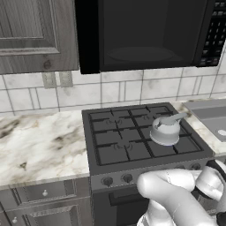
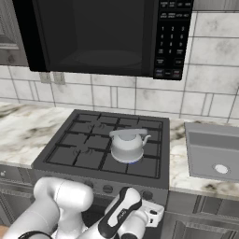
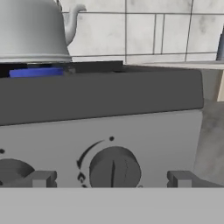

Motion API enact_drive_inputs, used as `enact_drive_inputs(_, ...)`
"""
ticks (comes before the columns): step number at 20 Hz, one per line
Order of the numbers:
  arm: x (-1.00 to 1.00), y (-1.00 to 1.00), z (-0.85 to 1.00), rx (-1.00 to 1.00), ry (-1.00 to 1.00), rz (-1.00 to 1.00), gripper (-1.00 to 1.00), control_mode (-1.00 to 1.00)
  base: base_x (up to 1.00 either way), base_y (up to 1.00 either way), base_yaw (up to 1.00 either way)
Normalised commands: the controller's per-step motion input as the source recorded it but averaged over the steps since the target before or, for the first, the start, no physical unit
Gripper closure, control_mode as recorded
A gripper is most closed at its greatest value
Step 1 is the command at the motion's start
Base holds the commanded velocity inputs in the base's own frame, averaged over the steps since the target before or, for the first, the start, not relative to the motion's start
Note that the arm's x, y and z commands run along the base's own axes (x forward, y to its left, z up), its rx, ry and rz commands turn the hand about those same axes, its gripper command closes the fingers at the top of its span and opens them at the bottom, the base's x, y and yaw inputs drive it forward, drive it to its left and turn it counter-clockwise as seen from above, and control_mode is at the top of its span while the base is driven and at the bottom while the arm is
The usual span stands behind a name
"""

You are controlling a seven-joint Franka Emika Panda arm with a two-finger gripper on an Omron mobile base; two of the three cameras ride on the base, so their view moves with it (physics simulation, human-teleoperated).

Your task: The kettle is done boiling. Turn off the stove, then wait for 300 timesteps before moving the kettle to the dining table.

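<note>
Knob (image 3: 114, 169) sits dead ahead of my hand (image 3: 112, 179), framed between its spread, empty fingers, not yet touched. Kettle (image 2: 127, 144) stands up on the stove (image 2: 88, 156), front right burner, flame blue beneath.

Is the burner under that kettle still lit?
Lit. A blue flame glows under the kettle on the stove, and blue shows at its base from the right base view too.
</note>
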Motion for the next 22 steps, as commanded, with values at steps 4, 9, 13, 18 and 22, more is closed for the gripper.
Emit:
enact_drive_inputs(4, 0.07, -0.05, -0.09, 0.00, 0.00, 0.00, -1.00, -1.00, 0.00, 0.00, 0.00)
enact_drive_inputs(9, 0.07, -0.04, -0.08, 0.00, 0.00, 0.00, -1.00, -1.00, 0.00, 0.00, 0.00)
enact_drive_inputs(13, 0.08, 0.00, -0.05, 0.00, 0.00, 0.00, -1.00, -1.00, 0.00, 0.00, 0.00)
enact_drive_inputs(18, 0.09, 0.00, -0.01, 0.00, -0.01, 0.00, -1.00, -1.00, 0.00, 0.00, 0.00)
enact_drive_inputs(22, 0.07, 0.00, -0.02, 0.00, 0.00, 0.00, -1.00, -1.00, 0.00, 0.00, 0.00)
